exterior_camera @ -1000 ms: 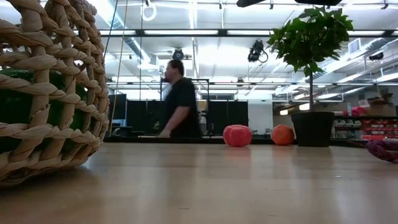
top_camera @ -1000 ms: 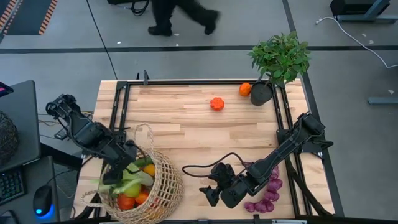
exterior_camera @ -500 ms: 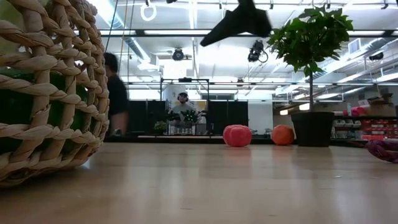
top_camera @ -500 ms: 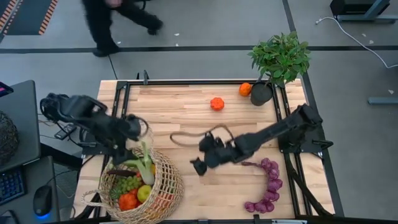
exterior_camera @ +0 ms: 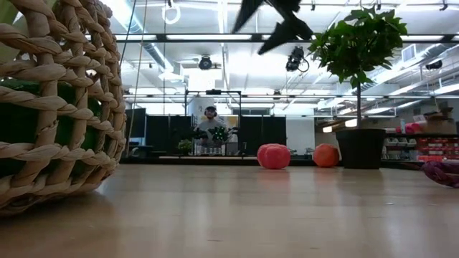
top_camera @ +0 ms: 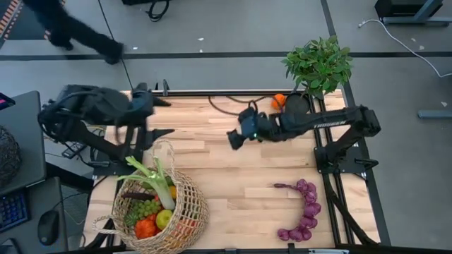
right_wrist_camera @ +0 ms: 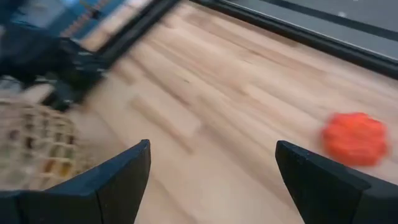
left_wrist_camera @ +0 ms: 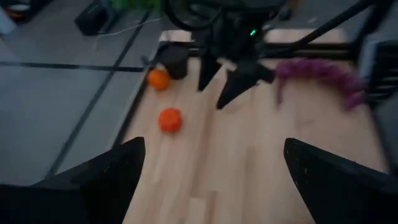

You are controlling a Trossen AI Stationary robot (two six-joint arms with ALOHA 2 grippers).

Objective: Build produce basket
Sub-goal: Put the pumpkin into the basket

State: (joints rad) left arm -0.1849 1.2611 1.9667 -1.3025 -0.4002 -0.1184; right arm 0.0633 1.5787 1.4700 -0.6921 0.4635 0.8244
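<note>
The tan wicker basket (top_camera: 185,212) stands at the table's near left and fills the left of the low view (exterior_camera: 64,100). In it are a leek (top_camera: 157,180), green grapes, tomatoes and other produce. My left gripper (top_camera: 168,117) is open and empty, raised beyond the basket's far side. My right gripper (top_camera: 233,140) is open and empty, high over the table's far middle. A red ribbed vegetable (right_wrist_camera: 356,138) lies on the table by it, hidden under the arm in the high view. An orange (top_camera: 277,101) and purple onions (top_camera: 304,208) lie on the table.
A leafy plant (top_camera: 318,65) in a black pot (top_camera: 296,107) stands at the far right corner, next to the orange. Black frame rails run along the table's left, right and far edges. A person walks on the floor beyond the table's far left.
My left gripper has risen out of the basket and gone toward the table's far left; the leek stays in the basket, leaves toward its far-left rim. My right gripper has risen from beside the purple onions and swung toward the far edge, over the red vegetable.
</note>
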